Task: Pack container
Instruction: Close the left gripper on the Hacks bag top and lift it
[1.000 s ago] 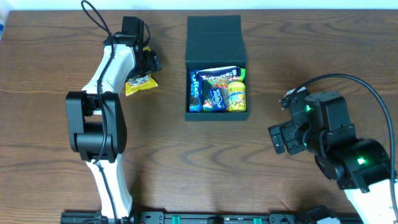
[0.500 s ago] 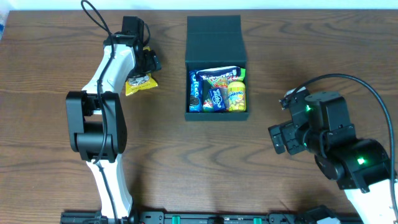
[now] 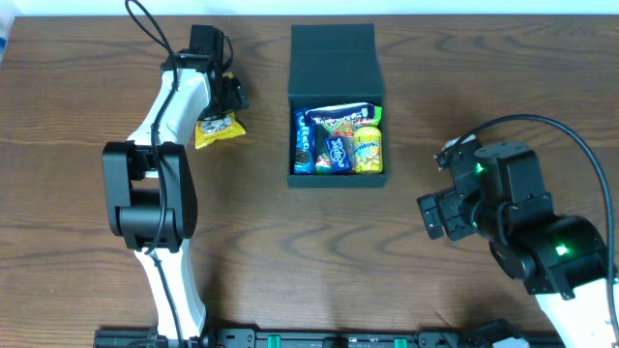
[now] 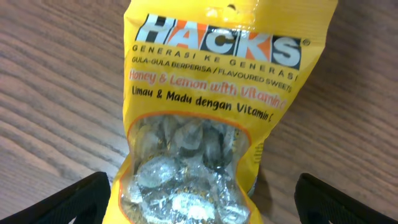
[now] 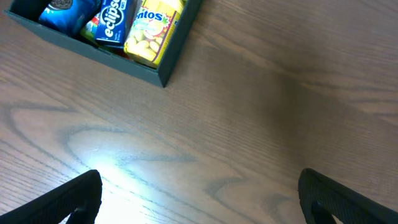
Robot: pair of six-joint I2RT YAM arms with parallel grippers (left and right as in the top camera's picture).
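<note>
One wooden table, dark brown with a marked grain, bears everything listed.

Two robot arms, white and black. The left arm reaches from the near edge toward the far left of the table. The right arm sits folded at the near right.

One container, a dark square box, stands at the far middle of the table between the two arms. Its lid is thrown open and lies back, away from the robot. In the right wrist view its near corner shows at the upper left.

Two claws.
- Left claw: fingers spread wide, one on each side of the lower end of the bag of sweets, touching neither edge.
- Right claw: fingers spread wide over bare wood, holding nothing, well apart from the container.

One bag of sweets, yellow, printed HACKS, with a clear window showing silver-wrapped pieces. It lies flat on the table to the left of the container, apart from it, under the left claw.

Several snack packets inside the container, side by side:
- blue biscuit pack at the left;
- blue Eclipse pack in the middle;
- yellow Mentos pack at the right;
- multicoloured wrapper across the back.
</note>
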